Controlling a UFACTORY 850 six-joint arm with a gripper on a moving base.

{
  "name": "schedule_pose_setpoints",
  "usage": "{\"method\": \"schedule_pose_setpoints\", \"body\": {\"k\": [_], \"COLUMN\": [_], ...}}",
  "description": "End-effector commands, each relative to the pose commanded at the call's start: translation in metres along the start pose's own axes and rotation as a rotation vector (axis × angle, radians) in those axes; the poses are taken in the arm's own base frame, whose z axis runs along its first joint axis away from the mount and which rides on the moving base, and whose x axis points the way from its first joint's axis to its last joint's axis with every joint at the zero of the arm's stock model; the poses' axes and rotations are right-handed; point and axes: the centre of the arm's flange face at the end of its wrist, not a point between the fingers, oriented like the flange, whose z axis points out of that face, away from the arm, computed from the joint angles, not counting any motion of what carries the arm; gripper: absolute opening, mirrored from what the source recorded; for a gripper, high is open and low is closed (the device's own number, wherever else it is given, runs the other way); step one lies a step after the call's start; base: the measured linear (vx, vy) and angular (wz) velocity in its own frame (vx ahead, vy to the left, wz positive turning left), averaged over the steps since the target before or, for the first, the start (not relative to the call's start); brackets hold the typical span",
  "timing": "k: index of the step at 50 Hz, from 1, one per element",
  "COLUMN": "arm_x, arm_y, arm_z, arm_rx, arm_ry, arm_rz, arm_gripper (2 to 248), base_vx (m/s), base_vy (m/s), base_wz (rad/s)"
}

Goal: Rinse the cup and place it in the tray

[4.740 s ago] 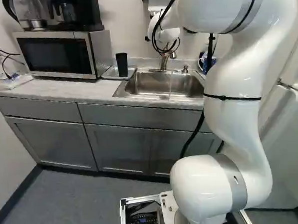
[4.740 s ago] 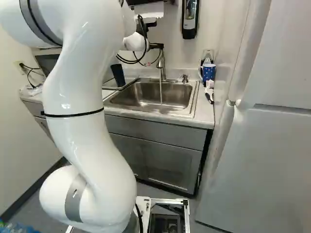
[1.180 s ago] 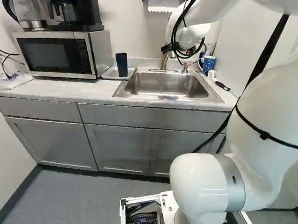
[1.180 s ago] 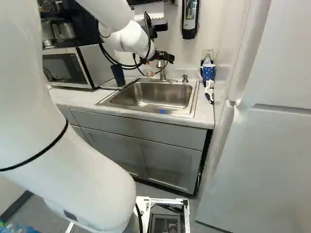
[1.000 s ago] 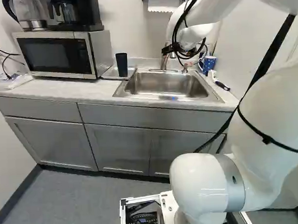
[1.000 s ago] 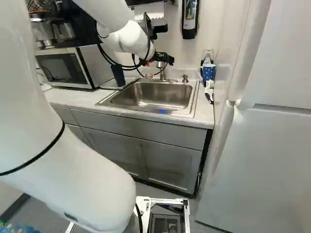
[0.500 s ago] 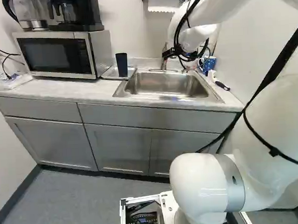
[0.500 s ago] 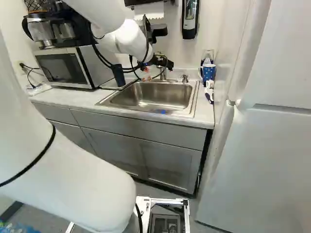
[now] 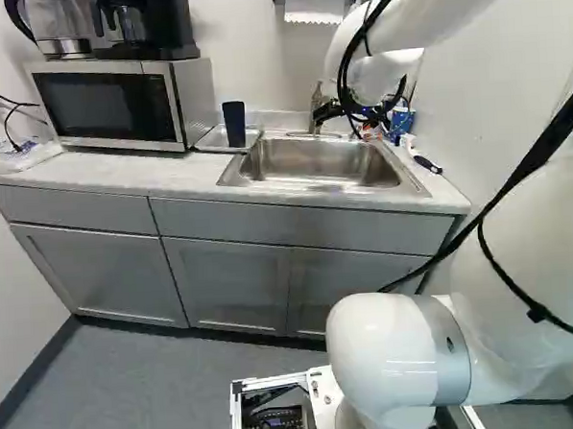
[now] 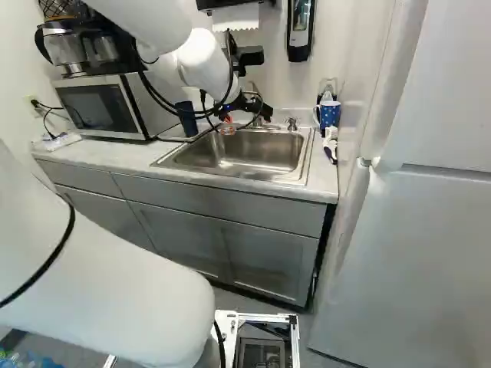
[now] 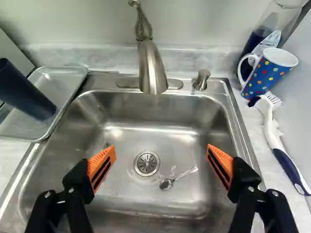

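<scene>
Up left of centre in the left base view, the cup (image 9: 234, 124) stands in the tray (image 11: 60, 88), probably light, stiff, slick if wet; I'd grip its sides mid-height. My claw (image 11: 162, 152) hangs wide open, empty, over the sink (image 11: 131, 193).

A coffee maker (image 9: 152, 27) stands on the microwave (image 9: 108, 104). Just left of the microwave, a packet (image 9: 19, 156) lies on the worktop (image 9: 121, 173); well right of it are a dotted blue mug (image 11: 265, 77) and a brush (image 11: 287, 166).
</scene>
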Motion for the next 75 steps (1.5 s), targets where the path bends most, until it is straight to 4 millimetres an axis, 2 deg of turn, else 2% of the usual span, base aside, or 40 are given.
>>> {"method": "schedule_pose_setpoints", "body": {"k": [49,75], "arm_x": [-0.025,-0.025], "arm_y": [-0.002,-0.002], "arm_z": [-0.005,-0.005], "arm_rx": [0.021,0.021], "arm_ry": [-0.254,-0.254], "arm_rz": [0.001,0.001], "arm_gripper": [247,247], "base_vx": [0.0,0.0], "base_vy": [0.0,0.0], "base_wz": [0.0,0.0]}}
